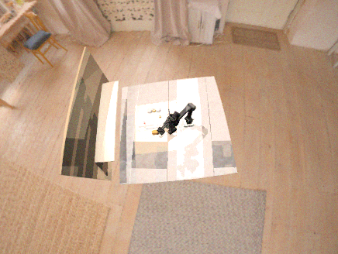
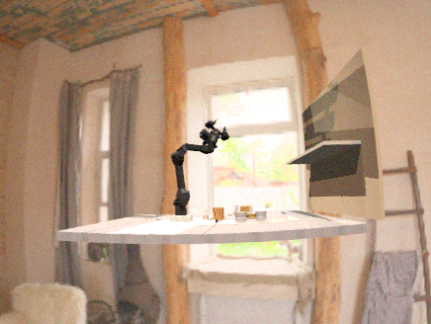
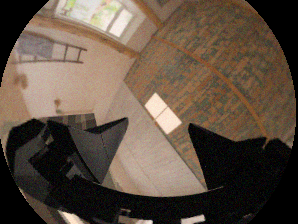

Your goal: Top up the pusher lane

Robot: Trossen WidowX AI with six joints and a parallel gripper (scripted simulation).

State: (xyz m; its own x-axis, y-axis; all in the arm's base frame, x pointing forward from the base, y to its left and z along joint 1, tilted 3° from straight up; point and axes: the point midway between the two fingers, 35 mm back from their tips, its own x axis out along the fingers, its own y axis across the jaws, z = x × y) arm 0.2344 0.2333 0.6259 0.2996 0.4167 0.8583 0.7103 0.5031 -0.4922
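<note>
A wooden ladder [image 2: 417, 207] leans beside the window [image 2: 249, 148], curtains [image 2: 121, 148] hanging left.

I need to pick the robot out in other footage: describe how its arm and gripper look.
The arm is matte black throughout, built of slim round links with bulkier joint housings, rising from a dark base. The gripper has two black, wedge-shaped fingers tapering to points. No cables, markings or coloured parts can be made out; the pictures are too soft for finer detail.

Arm [image 2: 181, 174]: slender, matt black throughout, with thicker rounded housings at the joints and a compact black base. End effector [image 3: 156, 137]: two black, tapering fingers on a curved black body. No markings legible.
</note>
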